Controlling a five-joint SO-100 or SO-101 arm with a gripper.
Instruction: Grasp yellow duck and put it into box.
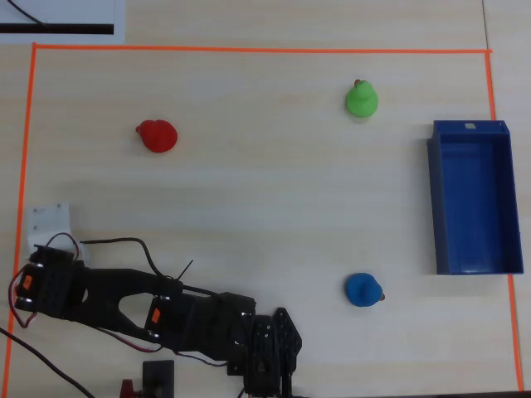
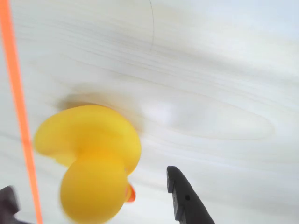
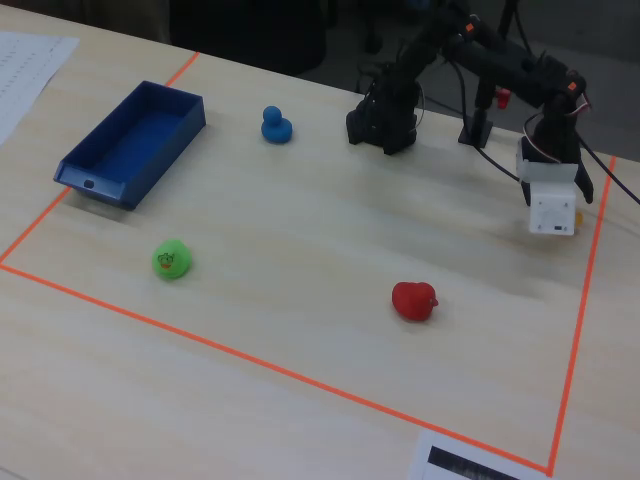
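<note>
Three views, taken one at a time.

Overhead view, ducks: red duck (image 1: 156, 135) upper left, green duck (image 1: 361, 99) upper middle-right, blue duck (image 1: 363, 290) lower right, all well apart on the counter (image 1: 265, 199).
Overhead view, box: dark-blue box (image 1: 474, 199) at the right edge, lying lengthwise top to bottom, nothing visible inside.
Overhead view, arm: black arm (image 1: 166, 307) reaches from its base at the bottom middle along the bottom edge; its tip sits at the lower left and covers whatever is under it.
Overhead view, border: orange tape line (image 1: 249, 50) frames the work area.
Overhead view, yellow duck: not visible.

Wrist view, yellow duck: yellow duck (image 2: 91, 161) fills the lower left, blurred, head low in frame, orange beak pointing right.
Wrist view, fingers: one dark finger tip to the right of the duck, a sliver of the other at the lower-left corner; fingers (image 2: 91, 200) spread apart with the duck between them, and a gap shows between the beak and the right tip.
Wrist view, tape: the orange line runs down the left edge, just beside the duck.

Fixed view, box: far left, well apart from the arm.
Fixed view, ducks: blue near the top middle, green lower left, red centre-right.
Fixed view, arm: folded down at the top right, tip on the counter near the right tape line.
Fixed view, yellow duck: only a sliver visible beside the gripper.
</note>
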